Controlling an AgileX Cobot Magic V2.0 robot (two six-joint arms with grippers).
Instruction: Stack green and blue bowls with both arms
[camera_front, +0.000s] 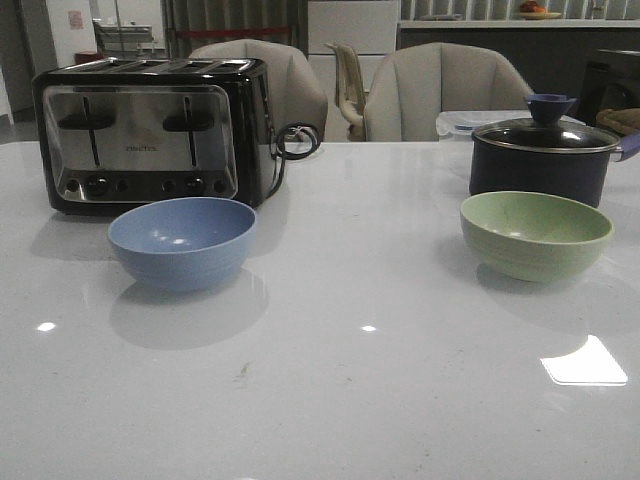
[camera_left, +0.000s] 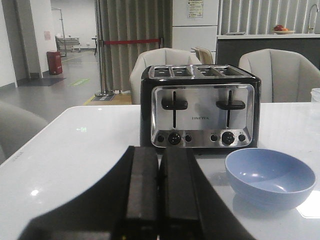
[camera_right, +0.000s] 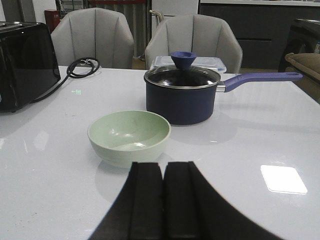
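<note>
Left to right: I see the blue bowl (camera_front: 182, 240) empty before the toaster (camera_front: 150, 130), the green bowl (camera_front: 536, 234) well apart by the lidded pot (camera_front: 540, 155). My left gripper (camera_left: 159, 200) and right gripper (camera_right: 164, 205) sit closed, holding nothing (both short of their bowls). Stacking unstarted; everything remains.

Only the gripper tips show, each through its own wrist camera. The left gripper (camera_left: 158, 200) has two flat, matte black fingers (camera_left: 142, 195) flaring into dark shoulders toward five and seven o'clock. The right gripper (camera_right: 163, 205) looks identical; any screws or markings are perhaps lost in shadow.
</note>
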